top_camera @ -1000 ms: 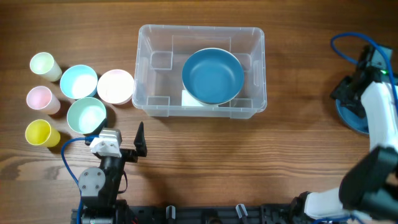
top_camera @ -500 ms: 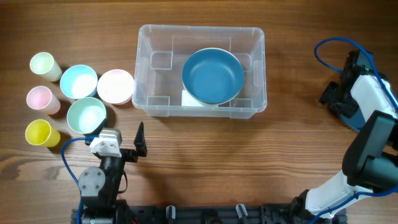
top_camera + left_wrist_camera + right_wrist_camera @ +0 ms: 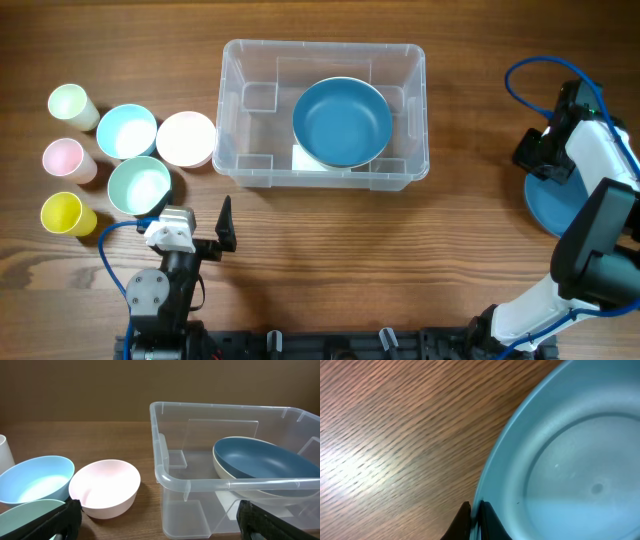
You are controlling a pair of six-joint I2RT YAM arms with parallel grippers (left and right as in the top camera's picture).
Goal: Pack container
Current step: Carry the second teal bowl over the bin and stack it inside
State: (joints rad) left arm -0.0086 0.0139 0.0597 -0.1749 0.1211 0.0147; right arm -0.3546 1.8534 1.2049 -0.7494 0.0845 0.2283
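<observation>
Right claw (image 3: 475,521) has its two dark fingertips pressed together on the rim of a pale blue dish (image 3: 570,455), one tip on the outside and one just inside the edge, with the wood of the worktop (image 3: 385,425) showing beside it. From overhead this claw (image 3: 536,160) sits at the far right, at the upper left edge of the dish (image 3: 552,208), well apart from the container (image 3: 232,110). The container stands upright in the upper middle of the worktop (image 3: 320,250), a clear rectangular bin with a darker blue bowl (image 3: 342,122) lying inside its right half, partly over a white label (image 3: 303,159) on the base. Left claw (image 3: 200,232) is at the near left edge, spread wide and pinching nothing; its wrist view shows both fingertips (image 3: 60,520) at the bottom corners, with the container's corner between them. To the left of the container, touching or just beside it, sits a pale pink bowl (image 3: 186,138), then a light blue bowl (image 3: 127,131) and a mint bowl (image 3: 139,186). Three cups stand furthest left: pale green (image 3: 72,104), pink (image 3: 66,158) and yellow (image 3: 65,213).
</observation>
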